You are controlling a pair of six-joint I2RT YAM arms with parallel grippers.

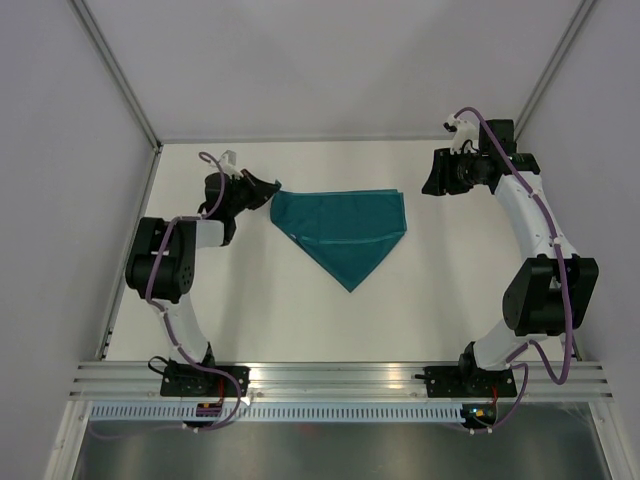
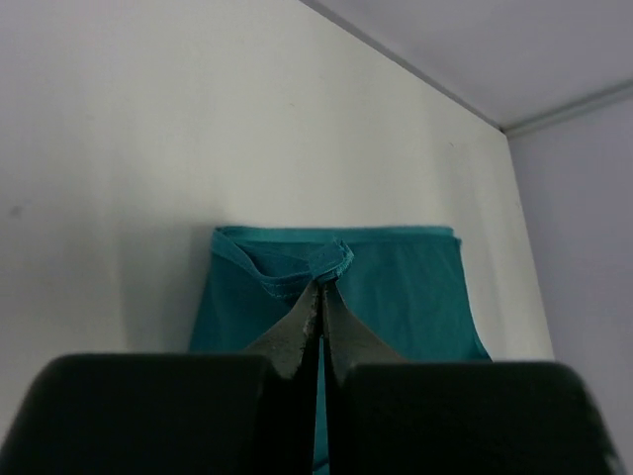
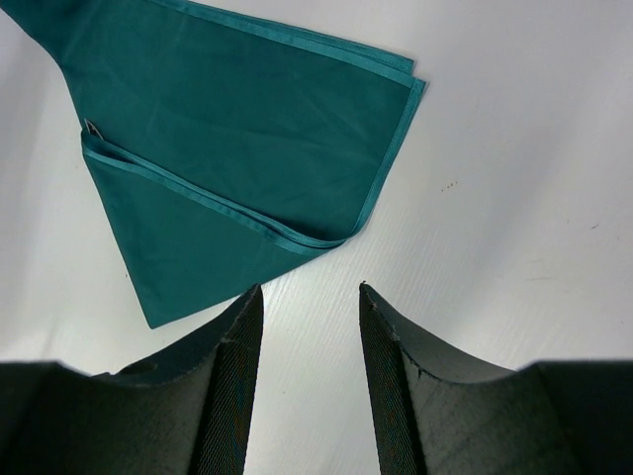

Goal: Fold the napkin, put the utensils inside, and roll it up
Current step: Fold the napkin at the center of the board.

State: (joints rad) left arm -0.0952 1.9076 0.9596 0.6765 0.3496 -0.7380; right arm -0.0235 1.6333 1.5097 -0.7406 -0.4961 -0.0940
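Note:
The teal napkin [image 1: 343,230] lies on the white table, folded, with a straight top edge and a point toward the near side. My left gripper [image 1: 272,188] is shut on the napkin's far-left corner; in the left wrist view the hem [image 2: 326,262] bunches at the closed fingertips [image 2: 319,289]. My right gripper [image 1: 433,180] is open and empty, hovering right of the napkin; in the right wrist view the cloth [image 3: 247,129] lies beyond the spread fingers [image 3: 310,290]. The knife is out of view.
White walls enclose the table on the left, back and right. An aluminium rail [image 1: 340,378] carries the arm bases at the near edge. Bare white table [image 1: 300,320] spreads in front of the napkin.

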